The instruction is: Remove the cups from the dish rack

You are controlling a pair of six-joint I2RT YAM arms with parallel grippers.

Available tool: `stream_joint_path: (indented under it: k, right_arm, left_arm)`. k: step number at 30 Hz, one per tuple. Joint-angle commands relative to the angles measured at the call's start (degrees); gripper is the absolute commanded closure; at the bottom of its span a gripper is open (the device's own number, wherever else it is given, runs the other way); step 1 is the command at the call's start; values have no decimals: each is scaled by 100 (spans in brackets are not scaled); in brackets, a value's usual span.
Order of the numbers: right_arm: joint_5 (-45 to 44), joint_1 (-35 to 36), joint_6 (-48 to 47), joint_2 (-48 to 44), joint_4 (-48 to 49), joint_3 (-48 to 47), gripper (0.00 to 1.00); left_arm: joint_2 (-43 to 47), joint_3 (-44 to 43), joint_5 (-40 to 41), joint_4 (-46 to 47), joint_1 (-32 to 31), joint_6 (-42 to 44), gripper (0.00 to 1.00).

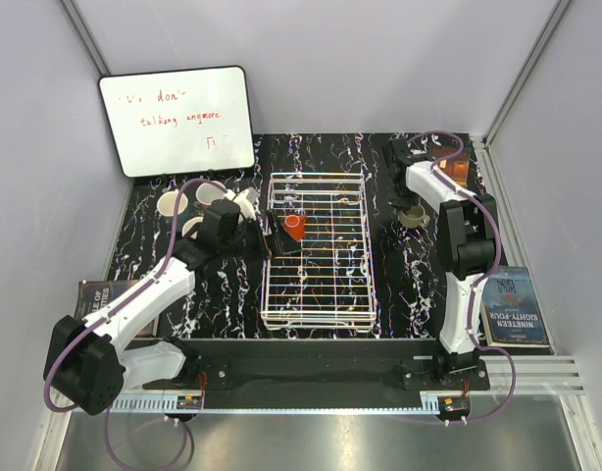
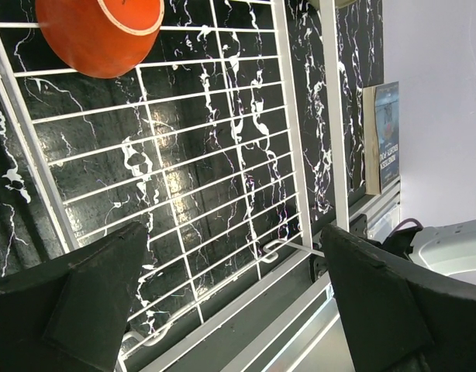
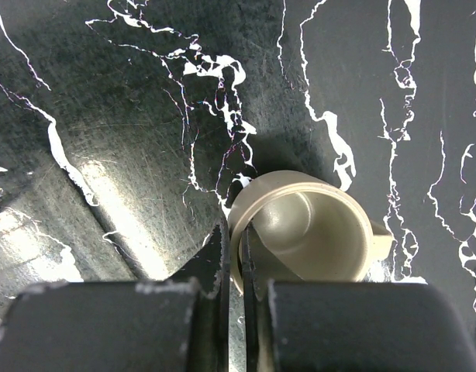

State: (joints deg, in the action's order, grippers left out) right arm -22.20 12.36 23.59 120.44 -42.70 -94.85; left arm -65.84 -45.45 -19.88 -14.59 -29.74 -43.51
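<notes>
The white wire dish rack lies mid-table. One orange-red cup sits at its left side, also at the top left of the left wrist view. My left gripper is open and empty at the rack's left edge, beside that cup; its fingers straddle the rack's grid. My right gripper is right of the rack, shut on the rim of the taupe mug, one finger inside and one outside. The mug is low over the table.
Cups with pale insides stand on the table left of the rack, behind my left arm. An orange object sits at the far right corner. A whiteboard leans at the back left. Books lie at the right and left edges.
</notes>
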Motion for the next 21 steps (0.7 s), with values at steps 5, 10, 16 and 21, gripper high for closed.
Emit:
stream_joint_path:
  k: [5, 10, 16, 21]
  right_arm:
    - [40, -6, 207, -328, 148, 282, 80]
    - [180, -5, 268, -794, 165, 292, 63]
    - [268, 3, 356, -1408, 148, 256, 40]
    - [1021, 12, 558, -2400, 200, 291, 30]
  left_arm:
    - [-25, -210, 63, 79, -15, 237, 1]
    - [-78, -306, 107, 53, -6, 272, 1]
    - [-122, -604, 413, -122, -6, 457, 1]
    - [-524, -1228, 1239, -755, -6, 921, 1]
